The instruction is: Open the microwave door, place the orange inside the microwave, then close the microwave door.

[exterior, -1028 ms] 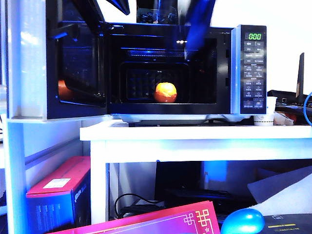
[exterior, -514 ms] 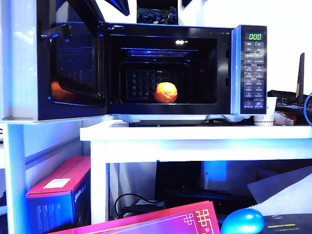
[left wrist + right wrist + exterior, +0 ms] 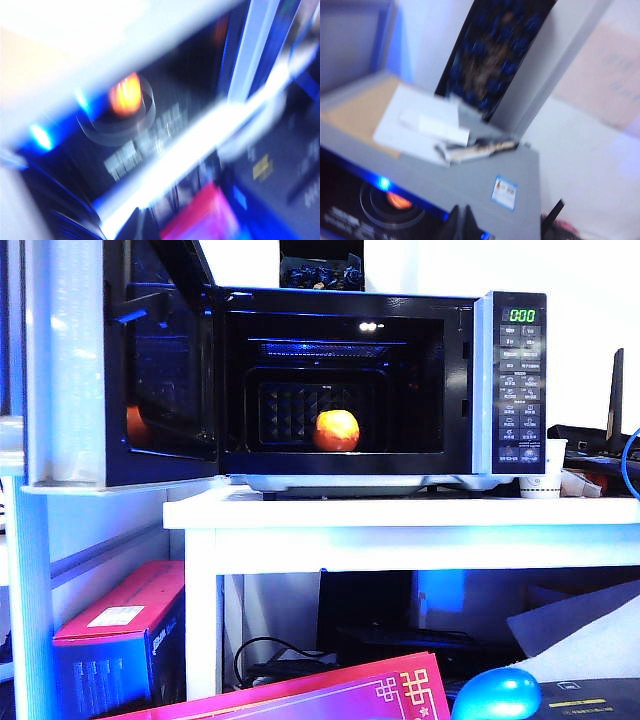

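Note:
The microwave [image 3: 510, 380] stands on a white table with its door [image 3: 160, 370] swung wide open to the left. The orange [image 3: 337, 430] rests on the floor of the dark cavity, and the door glass mirrors it. Neither gripper appears in the exterior view. The blurred left wrist view shows the orange [image 3: 125, 96] on the glass turntable, with my left gripper [image 3: 141, 226] well back from it, its dark tips together. In the right wrist view my right gripper [image 3: 462, 223] is shut and empty above the microwave's grey top [image 3: 470, 175], with the orange [image 3: 399, 200] below.
On top of the microwave lie a white box [image 3: 420, 122] and papers. A paper cup [image 3: 540, 478] stands right of the microwave on the white table [image 3: 400, 512]. Below are a red box [image 3: 120, 630], a pink box [image 3: 330, 695] and a shiny blue ball [image 3: 497, 695].
The blurred blue arm and the dark gripper tip at the top of the exterior view have left the picture. The open door wavered slightly. The orange stays inside.

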`<state>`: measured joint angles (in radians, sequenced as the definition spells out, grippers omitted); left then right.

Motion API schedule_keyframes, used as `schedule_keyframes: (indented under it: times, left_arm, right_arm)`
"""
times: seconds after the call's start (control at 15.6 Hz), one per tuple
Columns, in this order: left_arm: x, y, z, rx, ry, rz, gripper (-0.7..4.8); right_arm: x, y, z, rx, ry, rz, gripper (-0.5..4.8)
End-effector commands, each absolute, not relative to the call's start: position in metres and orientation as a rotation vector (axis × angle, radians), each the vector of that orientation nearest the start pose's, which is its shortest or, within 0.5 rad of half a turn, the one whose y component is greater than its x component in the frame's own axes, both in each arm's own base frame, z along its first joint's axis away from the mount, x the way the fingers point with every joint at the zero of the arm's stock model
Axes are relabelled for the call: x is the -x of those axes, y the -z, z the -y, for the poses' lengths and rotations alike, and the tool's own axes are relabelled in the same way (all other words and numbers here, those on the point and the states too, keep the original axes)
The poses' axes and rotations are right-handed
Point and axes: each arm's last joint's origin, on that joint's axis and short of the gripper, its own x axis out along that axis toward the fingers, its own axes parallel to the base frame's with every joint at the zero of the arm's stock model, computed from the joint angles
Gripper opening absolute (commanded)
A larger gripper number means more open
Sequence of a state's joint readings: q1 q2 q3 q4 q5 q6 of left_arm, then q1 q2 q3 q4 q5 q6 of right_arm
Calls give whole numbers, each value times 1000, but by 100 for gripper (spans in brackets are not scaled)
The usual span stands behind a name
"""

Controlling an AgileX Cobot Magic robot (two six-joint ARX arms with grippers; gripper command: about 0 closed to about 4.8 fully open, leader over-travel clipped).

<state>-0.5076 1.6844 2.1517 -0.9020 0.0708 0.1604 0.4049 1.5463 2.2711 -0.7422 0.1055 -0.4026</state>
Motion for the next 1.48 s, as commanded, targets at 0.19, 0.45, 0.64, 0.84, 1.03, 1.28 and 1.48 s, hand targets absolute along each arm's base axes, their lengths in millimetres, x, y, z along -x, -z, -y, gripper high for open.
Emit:
schedule_keyframes:
  times: [0.19,0.45,0.64,0.84,1.03,1.28,1.48]
  left_arm:
    - [-234,-527,127,-244,446,-288,-5]
    - [-219,-507,114,-362,306,-537,-5]
    - [-223,-491,114,-437,257,-682,-5]
    - [-226,-484,116,-462,254,-738,-5]
    - [-235,-475,122,-466,267,-793,-5]
    - [-254,-458,136,-425,388,-865,-5]
    - [-269,-447,146,-410,429,-892,-5]
  right_arm:
    - [-183,-603,-74,131,-240,179,-1]
    - [-157,-612,-66,4,-359,217,-1]
    - [-145,-616,-62,0,-378,246,-1]
    - [-131,-620,-56,-8,-377,281,-1]
    - [-127,-622,-54,-11,-376,295,-1]
    - [-127,-622,-54,-11,-376,296,-1]
    - [-124,-622,-53,-12,-376,301,-1]
